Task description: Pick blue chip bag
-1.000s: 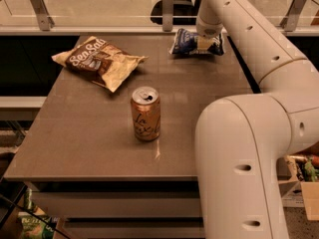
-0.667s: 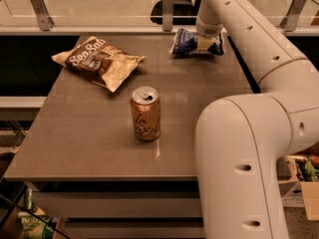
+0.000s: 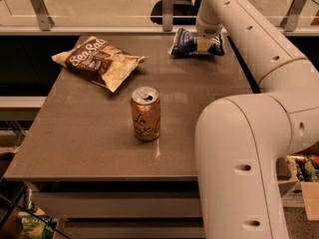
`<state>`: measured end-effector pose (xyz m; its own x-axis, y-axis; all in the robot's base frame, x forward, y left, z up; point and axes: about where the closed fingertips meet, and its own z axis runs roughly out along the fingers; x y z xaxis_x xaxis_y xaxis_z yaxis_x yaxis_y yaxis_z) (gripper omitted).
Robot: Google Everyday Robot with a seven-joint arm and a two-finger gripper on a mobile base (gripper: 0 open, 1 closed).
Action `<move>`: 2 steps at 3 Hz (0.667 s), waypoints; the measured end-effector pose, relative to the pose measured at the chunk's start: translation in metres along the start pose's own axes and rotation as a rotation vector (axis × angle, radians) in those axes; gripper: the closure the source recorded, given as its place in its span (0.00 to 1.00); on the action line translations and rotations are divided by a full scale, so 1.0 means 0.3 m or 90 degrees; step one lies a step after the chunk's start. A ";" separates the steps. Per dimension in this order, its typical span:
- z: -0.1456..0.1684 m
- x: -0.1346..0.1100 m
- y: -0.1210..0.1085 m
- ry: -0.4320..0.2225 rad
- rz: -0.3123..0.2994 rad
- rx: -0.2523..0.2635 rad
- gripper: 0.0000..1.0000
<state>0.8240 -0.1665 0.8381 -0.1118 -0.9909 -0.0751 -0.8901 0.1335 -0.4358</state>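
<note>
**Claw at the blue bag, far right corner**

I've got the claw (image 3: 204, 45) down over the right half of the small crinkly dark-blue chip bag with white edges (image 3: 184, 43). Whether it's gripping or spread, I cannot tell from here. The bag lies near the far right corner of the brown counter (image 3: 89, 138), close to the back edge. My white arm (image 3: 249, 39) runs along the right side. The larger brown-and-tan "Sea Salt" bag (image 3: 97, 61) lies well apart to the left. A copper-coloured drink can (image 3: 145, 113) stands upright mid-counter, with bare surface all around it.
</note>
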 end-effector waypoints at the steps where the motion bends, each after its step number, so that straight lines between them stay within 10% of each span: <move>1: 0.000 0.000 0.000 0.000 0.000 0.000 0.13; 2: 0.002 -0.003 -0.002 0.000 -0.001 -0.003 0.00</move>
<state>0.8247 -0.1656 0.8379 -0.1108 -0.9911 -0.0742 -0.8920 0.1321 -0.4323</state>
